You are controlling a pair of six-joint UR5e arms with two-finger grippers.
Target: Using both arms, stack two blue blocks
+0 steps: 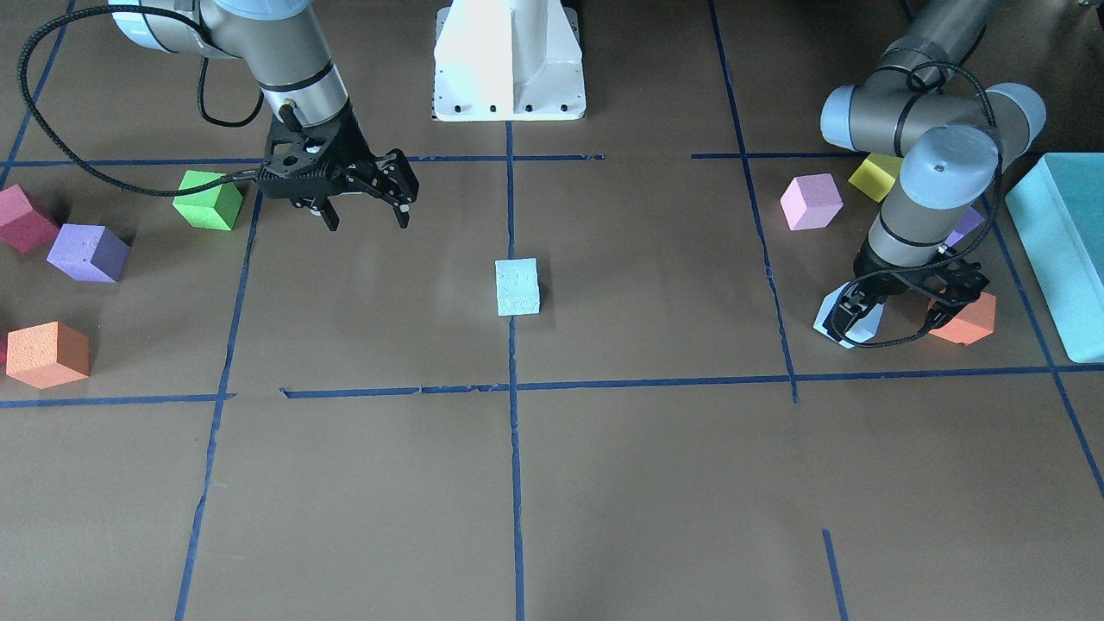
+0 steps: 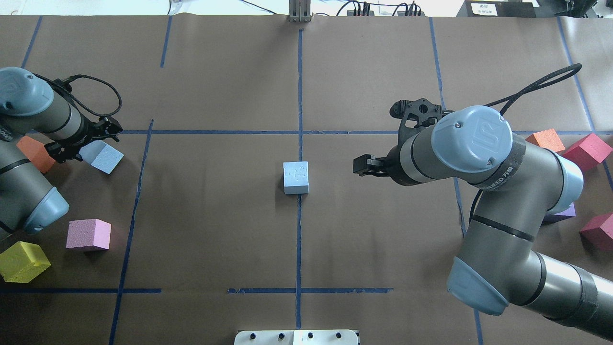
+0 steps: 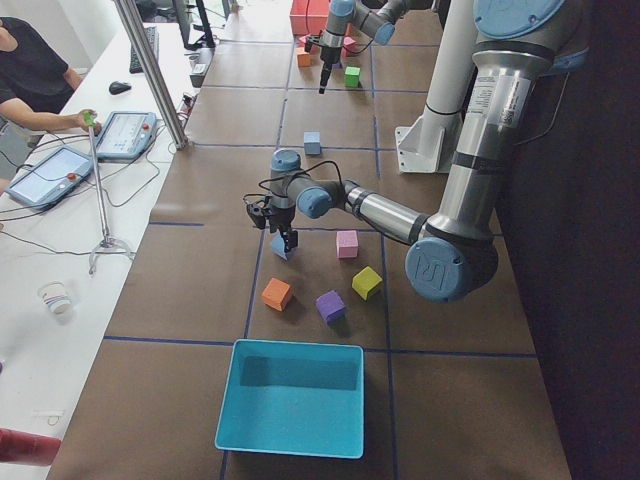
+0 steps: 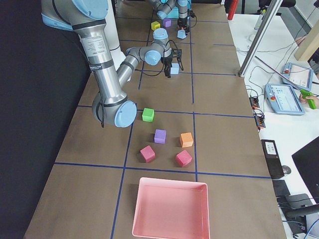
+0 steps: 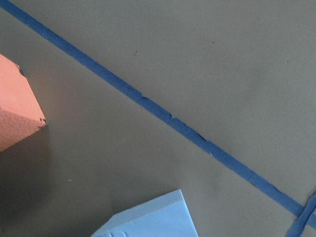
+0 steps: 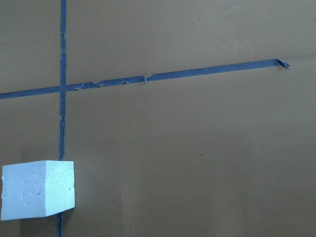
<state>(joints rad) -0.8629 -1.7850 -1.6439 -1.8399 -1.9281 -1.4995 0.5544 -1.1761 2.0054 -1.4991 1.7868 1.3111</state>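
Observation:
One pale blue block (image 1: 517,287) sits at the table's middle on a blue tape line; it also shows in the overhead view (image 2: 296,177) and low left in the right wrist view (image 6: 37,190). My right gripper (image 1: 366,217) is open and empty, hovering to the robot's right of that block and apart from it. The second blue block (image 2: 102,157) lies at the robot's far left beside an orange cube (image 1: 966,319). My left gripper (image 1: 893,319) is open and low over that block, one finger against its side. The left wrist view shows only its corner (image 5: 148,219).
Near the left arm lie a lilac cube (image 1: 811,201), a yellow cube (image 1: 874,177), a purple cube (image 1: 964,226) and the teal box (image 1: 1061,250). Near the right arm lie green (image 1: 208,200), purple (image 1: 88,253), red (image 1: 24,217) and orange (image 1: 47,354) cubes. A pink tray (image 4: 169,209) stands beyond.

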